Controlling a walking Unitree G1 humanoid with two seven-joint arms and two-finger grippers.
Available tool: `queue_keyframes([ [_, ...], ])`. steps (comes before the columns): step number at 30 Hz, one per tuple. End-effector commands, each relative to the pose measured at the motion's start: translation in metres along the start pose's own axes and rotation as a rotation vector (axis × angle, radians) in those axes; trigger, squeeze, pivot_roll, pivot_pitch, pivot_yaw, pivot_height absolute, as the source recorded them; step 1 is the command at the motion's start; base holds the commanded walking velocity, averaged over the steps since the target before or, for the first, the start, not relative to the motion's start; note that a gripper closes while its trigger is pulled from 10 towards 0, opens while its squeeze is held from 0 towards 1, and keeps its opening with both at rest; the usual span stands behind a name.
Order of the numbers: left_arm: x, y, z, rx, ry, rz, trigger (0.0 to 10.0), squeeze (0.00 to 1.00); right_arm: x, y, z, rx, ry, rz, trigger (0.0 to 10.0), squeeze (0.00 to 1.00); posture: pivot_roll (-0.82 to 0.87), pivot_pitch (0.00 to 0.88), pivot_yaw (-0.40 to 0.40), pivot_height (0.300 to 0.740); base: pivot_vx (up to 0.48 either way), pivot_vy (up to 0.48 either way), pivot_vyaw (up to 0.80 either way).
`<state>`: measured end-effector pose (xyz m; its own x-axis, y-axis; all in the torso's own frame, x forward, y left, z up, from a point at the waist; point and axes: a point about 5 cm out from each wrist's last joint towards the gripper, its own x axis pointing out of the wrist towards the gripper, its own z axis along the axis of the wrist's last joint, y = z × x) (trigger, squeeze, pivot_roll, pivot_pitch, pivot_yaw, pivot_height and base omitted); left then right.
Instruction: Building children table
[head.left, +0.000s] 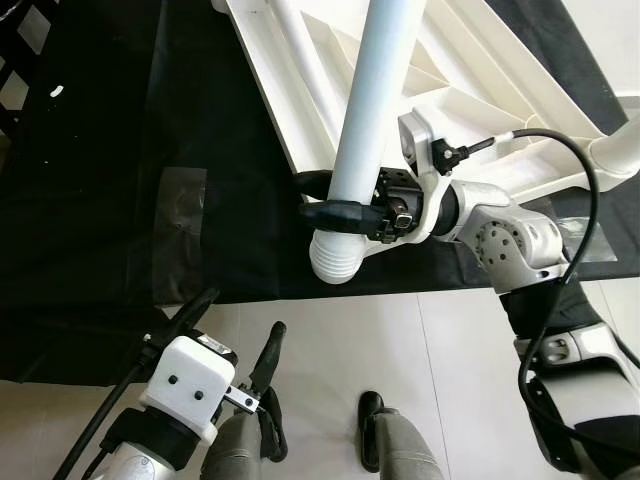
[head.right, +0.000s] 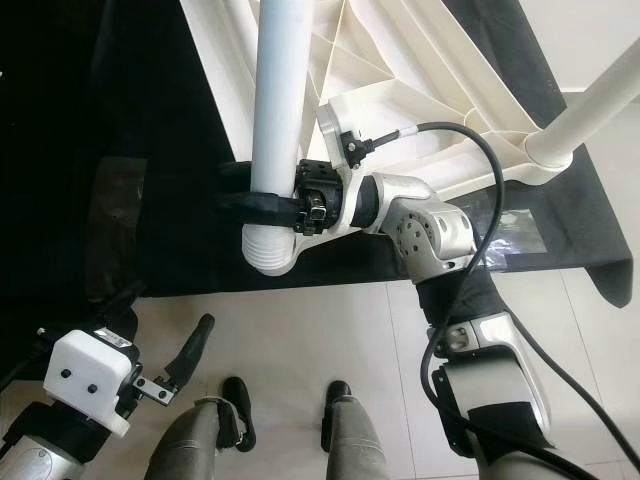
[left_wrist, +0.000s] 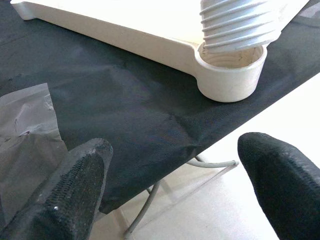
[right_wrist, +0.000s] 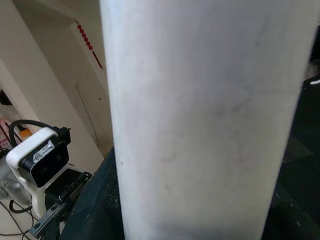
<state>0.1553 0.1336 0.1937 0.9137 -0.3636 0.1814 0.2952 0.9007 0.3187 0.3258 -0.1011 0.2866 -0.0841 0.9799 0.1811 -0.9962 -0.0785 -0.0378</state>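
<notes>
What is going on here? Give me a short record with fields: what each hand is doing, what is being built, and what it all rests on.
Right hand: shut around the white plastic table leg, just above its ribbed threaded end.
Leg's end: over the round white corner socket of the upturned white plastic tabletop, threads still showing above it.
Left hand: open, holding nothing, low beside the black cloth.
Second white leg: already standing in the near right corner.
Surface: black cloth over a table on a pale tiled floor.

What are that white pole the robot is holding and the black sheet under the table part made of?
The pole looks like moulded plastic: smooth and matte, with ridged screw threads at its end, gripped by the right hand. The black sheet looks like thin non-woven fabric, dull and softly creased, though it could be a plastic-based cloth.
</notes>
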Motion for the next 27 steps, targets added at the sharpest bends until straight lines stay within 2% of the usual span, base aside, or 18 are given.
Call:
queue_keyframes([
  [1,-0.001,-0.002,-0.009,-0.011,0.040,-0.003,10.0,0.00,0.003,0.002,0.003,-0.067,0.018,0.021,10.0,0.00,0.01,0.404,-0.011,0.740,0.000,0.000,0.00],
  [4,0.000,-0.001,-0.011,-0.015,0.045,0.001,10.0,0.00,0.003,0.003,0.003,-0.118,0.048,0.012,10.0,0.00,0.01,0.389,-0.014,0.740,0.000,0.000,0.00],
  [6,0.004,0.002,-0.016,-0.030,0.073,0.025,10.0,0.00,0.003,0.004,0.004,-0.212,0.097,-0.029,10.0,0.00,0.02,0.362,-0.023,0.740,0.000,0.000,0.00],
  [8,0.004,0.002,-0.016,-0.030,0.073,0.025,10.0,0.00,0.003,0.004,0.004,-0.212,0.097,-0.029,10.0,0.00,0.02,0.362,-0.023,0.740,0.000,0.000,0.00],
  [10,0.011,0.022,-0.022,-0.049,0.091,0.173,10.0,0.00,0.006,0.010,0.008,-0.312,0.129,-0.118,10.0,0.00,0.02,0.313,-0.032,0.740,0.000,0.000,0.00],
  [14,0.011,0.022,-0.022,-0.049,0.091,0.173,10.0,0.00,0.006,0.010,0.008,-0.312,0.129,-0.118,10.0,0.00,0.02,0.313,-0.032,0.740,0.000,0.000,0.00],
  [15,0.017,0.035,-0.019,-0.041,0.077,0.257,10.0,0.00,0.009,0.013,0.009,-0.345,0.132,-0.158,10.0,0.00,0.02,0.280,-0.033,0.740,0.000,0.000,0.00],
  [17,0.035,0.063,0.006,-0.034,-0.039,0.364,10.0,0.00,0.016,0.018,0.007,-0.359,0.108,-0.281,10.0,0.00,0.03,0.227,-0.031,0.740,0.000,0.000,0.00],
  [19,0.035,0.063,0.006,-0.034,-0.039,0.364,10.0,0.00,0.016,0.018,0.007,-0.359,0.108,-0.281,10.0,0.00,0.03,0.227,-0.031,0.740,0.000,0.000,0.00],
  [21,0.044,0.075,0.024,-0.020,-0.113,0.388,10.0,0.00,0.020,0.016,0.004,-0.357,0.094,-0.404,10.0,0.00,0.03,0.195,-0.030,0.740,0.000,0.000,0.00],
  [23,0.049,0.079,0.031,-0.024,-0.141,0.395,10.0,0.00,0.020,0.011,0.000,-0.330,0.069,-0.540,10.0,0.00,0.03,0.175,-0.028,0.740,0.000,0.000,0.00],
  [27,0.052,0.080,0.029,-0.045,-0.138,0.390,10.0,0.00,0.021,0.010,-0.006,-0.310,0.058,-0.621,10.0,0.00,0.02,0.157,-0.024,0.740,0.000,0.000,0.00],
])
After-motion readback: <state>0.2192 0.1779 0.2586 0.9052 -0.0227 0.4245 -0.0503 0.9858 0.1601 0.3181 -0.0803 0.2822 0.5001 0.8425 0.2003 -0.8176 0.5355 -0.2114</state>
